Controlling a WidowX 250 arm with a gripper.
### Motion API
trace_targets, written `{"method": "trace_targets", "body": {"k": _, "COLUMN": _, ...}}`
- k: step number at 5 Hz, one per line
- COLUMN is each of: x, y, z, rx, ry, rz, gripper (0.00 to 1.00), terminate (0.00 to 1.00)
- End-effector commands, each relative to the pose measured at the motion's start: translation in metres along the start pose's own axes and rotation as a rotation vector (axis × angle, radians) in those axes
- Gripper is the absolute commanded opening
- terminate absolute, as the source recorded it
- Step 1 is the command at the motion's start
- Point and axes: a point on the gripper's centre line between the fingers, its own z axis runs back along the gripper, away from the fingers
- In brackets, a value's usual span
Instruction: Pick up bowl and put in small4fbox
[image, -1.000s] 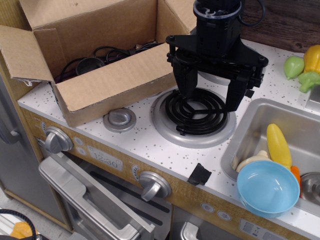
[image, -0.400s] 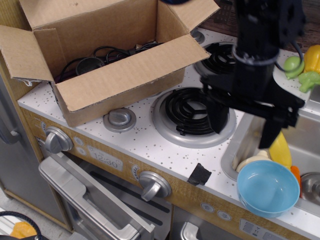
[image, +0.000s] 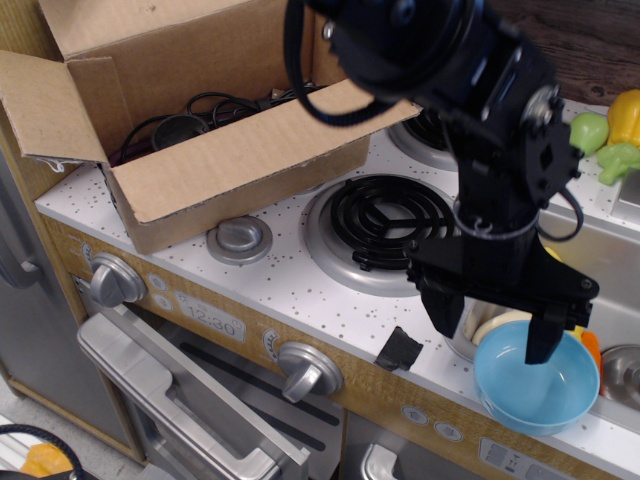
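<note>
Upper left of frame: small4fbox (image: 235, 160), brown cardboard, flaps spread, holding a tangle of black cables (image: 200, 108) and a dark round item. Right of centre: steel sink (image: 600, 262) sunk into the speckled countertop (image: 300, 285); inside, a cream-coloured piece, a sliver of yellow and orange toy food, and at far right edge a small silver dish (image: 624, 371), mostly cut off. Lower right: bowl (image: 535, 378), light blue, upright, sitting on the counter's front edge at the sink's near rim, nothing visible inside. Directly over it, gripper (image: 489, 320), black, spread wide, pointing down; right-hand finger reaching down inside the bowl past its rim, left-hand finger outside the bowl's left rim, over the sink edge. Not closed on the bowl wall. Centre frame: black coil burner (image: 385, 220) left of the arm, well apart from the bowl. Upper right edge: green and yellow toy vegetables (image: 607, 132).
</note>
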Motion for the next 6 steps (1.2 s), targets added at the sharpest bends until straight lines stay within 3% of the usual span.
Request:
{"method": "trace_targets", "body": {"k": 1, "x": 0.012, "y": -0.006, "z": -0.016, "rx": -0.030, "ry": -0.069, "rz": -0.015, "gripper": 1.00, "terminate": 0.00}}
{"method": "trace_targets", "body": {"k": 2, "x": 0.009, "y": -0.002, "z": -0.026, "rx": -0.037, "ry": -0.077, "rz": -0.012, "gripper": 1.00, "terminate": 0.00}}
{"method": "trace_targets", "body": {"k": 3, "x": 0.006, "y": -0.002, "z": -0.031, "rx": -0.026, "ry": -0.082, "rz": -0.015, "gripper": 0.00, "terminate": 0.00}}
{"method": "trace_targets", "body": {"k": 4, "x": 0.004, "y": -0.001, "z": -0.034, "rx": -0.025, "ry": -0.090, "rz": -0.019, "gripper": 0.00, "terminate": 0.00}}
{"method": "trace_targets", "body": {"k": 5, "x": 0.008, "y": -0.003, "z": -0.009, "rx": 0.013, "ry": -0.065, "rz": -0.023, "gripper": 0.00, "terminate": 0.00}}
{"method": "trace_targets", "body": {"k": 6, "x": 0.019, "y": 0.004, "z": 0.041, "rx": 0.047, "ry": -0.017, "rz": -0.007, "gripper": 0.00, "terminate": 0.00}}
